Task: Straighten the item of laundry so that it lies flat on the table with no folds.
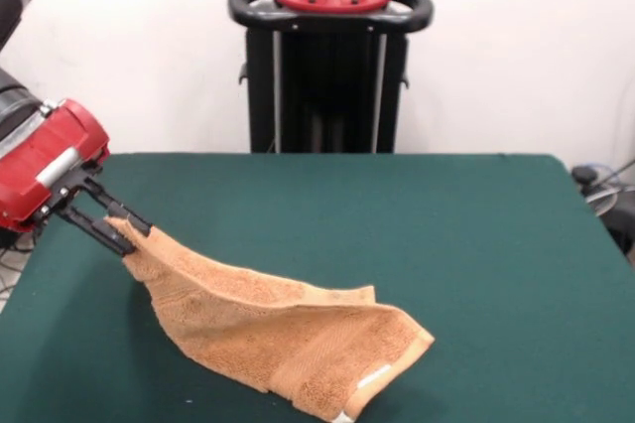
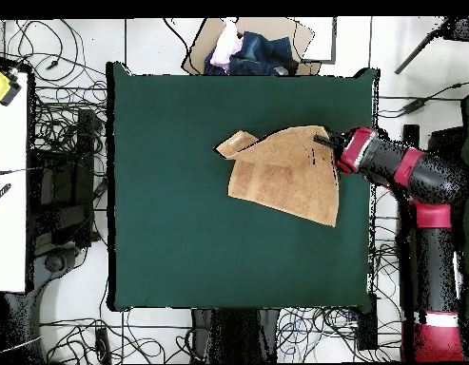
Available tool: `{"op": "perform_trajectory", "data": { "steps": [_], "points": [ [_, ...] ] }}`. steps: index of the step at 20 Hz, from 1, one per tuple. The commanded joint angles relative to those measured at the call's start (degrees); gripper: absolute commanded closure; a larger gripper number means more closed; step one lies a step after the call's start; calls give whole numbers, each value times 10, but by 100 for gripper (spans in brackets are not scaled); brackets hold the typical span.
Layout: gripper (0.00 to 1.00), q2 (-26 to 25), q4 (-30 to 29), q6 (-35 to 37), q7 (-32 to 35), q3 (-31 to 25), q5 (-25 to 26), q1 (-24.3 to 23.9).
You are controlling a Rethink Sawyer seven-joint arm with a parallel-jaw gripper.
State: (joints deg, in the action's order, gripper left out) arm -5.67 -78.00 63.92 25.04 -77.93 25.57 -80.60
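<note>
Nearest the camera lay the folded end of the towel (image 1: 298,344), its white tag down by the surface's (image 1: 476,244) front edge in the front view. You had the tool (image 1: 121,232) clenched on one corner of the towel, lifted clear of the surface near the left edge as that view shows it, so the cloth hung in a slope from that corner down to the resting end.

My reading: you were mid-pull, the spreading step. The far corner was still doubled over, visible from overhead as a small flap turned back on itself. The next move called for drawing the held corner further outward and low, keeping tension, then setting it down.

The towel's long axis ran from the gripped corner diagonally toward the front edge, pointing at the tagged end.
</note>
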Motion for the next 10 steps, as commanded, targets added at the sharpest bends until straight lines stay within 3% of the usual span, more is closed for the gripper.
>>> {"op": "perform_trajectory", "data": {
  "steps": [1, 10],
  "points": [
    [100, -31, 122, 34, -141, 49, -21, 47],
    [100, -48, 111, 0, -133, 42, -17, 36]
  ]
}}
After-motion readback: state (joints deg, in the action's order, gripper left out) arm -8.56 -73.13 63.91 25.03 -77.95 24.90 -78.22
